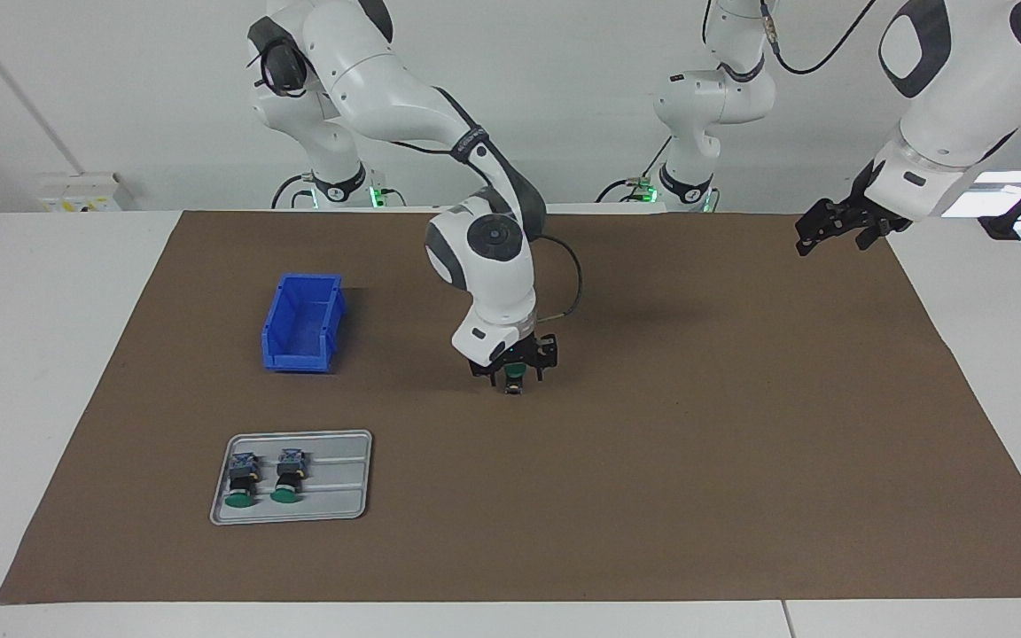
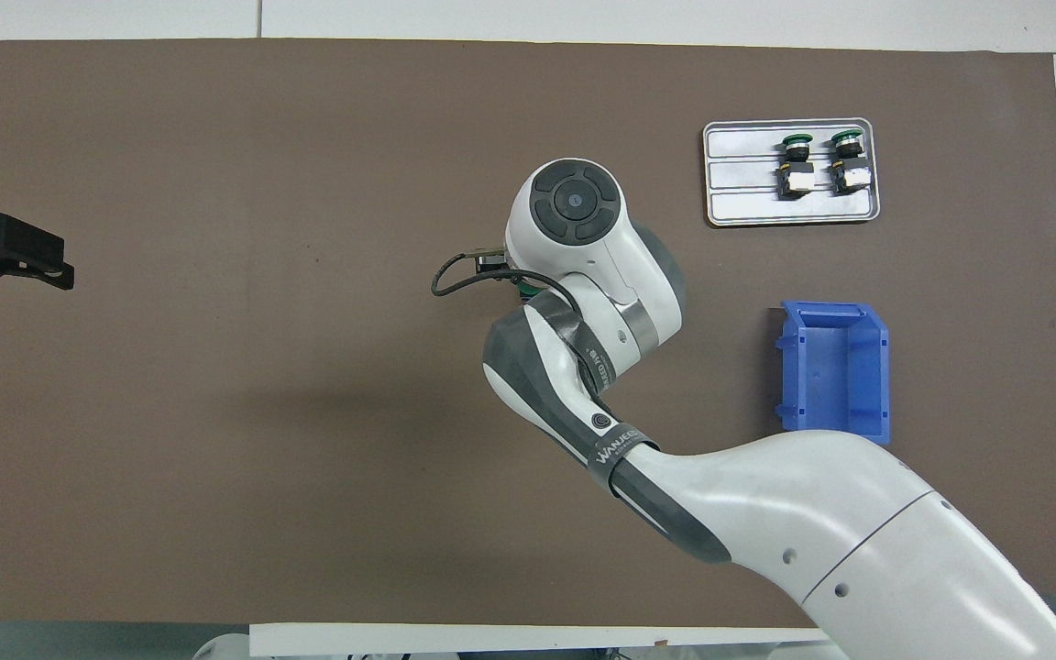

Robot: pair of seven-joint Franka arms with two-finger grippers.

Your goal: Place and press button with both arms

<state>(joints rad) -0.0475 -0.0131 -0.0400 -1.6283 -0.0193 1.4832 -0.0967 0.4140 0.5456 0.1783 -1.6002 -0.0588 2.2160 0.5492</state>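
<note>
A button (image 1: 517, 374) with a green cap stands upright on the brown mat (image 1: 697, 425) near the table's middle. My right gripper (image 1: 516, 367) is low over it, fingers open on either side of the green cap. I cannot tell whether it touches the cap. In the overhead view the right arm's wrist (image 2: 574, 206) hides the gripper, and only a sliver of the button's green (image 2: 526, 293) shows. My left gripper (image 1: 837, 229) waits open and empty, raised over the mat's edge at the left arm's end; it also shows in the overhead view (image 2: 5, 258).
A grey tray (image 1: 346, 483) holds two more green-capped buttons (image 1: 240, 483) (image 1: 288, 477) lying on their sides, toward the right arm's end and farther from the robots. A blue bin (image 1: 302, 323) stands open nearer the robots than the tray.
</note>
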